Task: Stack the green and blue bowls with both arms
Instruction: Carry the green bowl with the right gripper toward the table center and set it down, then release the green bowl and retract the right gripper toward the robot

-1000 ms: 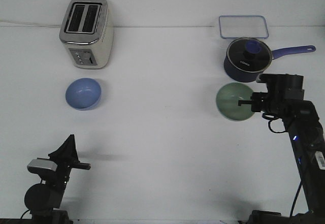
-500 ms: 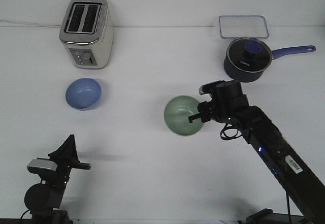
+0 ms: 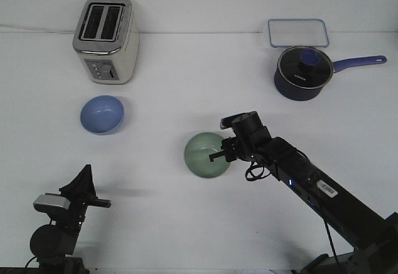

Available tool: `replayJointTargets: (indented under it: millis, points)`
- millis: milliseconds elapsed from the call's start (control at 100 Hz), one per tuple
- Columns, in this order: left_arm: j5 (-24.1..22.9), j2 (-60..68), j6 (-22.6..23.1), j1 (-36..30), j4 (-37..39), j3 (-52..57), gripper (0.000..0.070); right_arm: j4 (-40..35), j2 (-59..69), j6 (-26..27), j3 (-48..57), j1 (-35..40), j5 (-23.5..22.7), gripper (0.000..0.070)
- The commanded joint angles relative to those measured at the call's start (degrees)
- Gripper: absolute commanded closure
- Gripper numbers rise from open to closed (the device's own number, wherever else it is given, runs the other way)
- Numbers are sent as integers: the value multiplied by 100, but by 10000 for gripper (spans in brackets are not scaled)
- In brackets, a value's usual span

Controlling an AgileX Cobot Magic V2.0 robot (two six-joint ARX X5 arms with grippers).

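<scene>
- Green bowl sits near the middle of the white table, upright, with the right gripper pinched on its right rim
- Blue bowl rests well apart to the left, just in front of the silver toaster, with nothing touching it
- Left gripper sits low at the near left edge, far from both bowls; its jaws are together, with nothing between them
- Navy saucepan with a glass lid stands at the far right, in front of a clear container
</scene>
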Motion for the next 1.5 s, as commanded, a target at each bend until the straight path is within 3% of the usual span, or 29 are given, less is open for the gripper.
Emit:
replayJointTargets:
  millis: [0,600,670,820,880,1200,1380,1490]
  points:
    - [11,-11,-37,0,61,-114,690,101,192,157,61,76,4,700]
    - [11,-11,-37,0,61,-114,690,238,682,225,57,529,195,700]
    - [11,-11,-37,0,61,-114,690,240,682,232,57,544,195,648]
    - [11,-11,-37,0,61,-114,690,243,682,387,57,544,190,372]
    - [11,-11,-37,0,61,-114,690,243,671,415,59,542,190,308]
    - [11,-11,-37,0,61,-114,690,225,-26,247,103,378,149,284]
    - [11,-11,-37,0,61,-114,690,79,-817,37,103,-232,188,284]
    - [11,-11,-35,0,61,-114,690,-127,-1346,-201,103,-728,470,284]
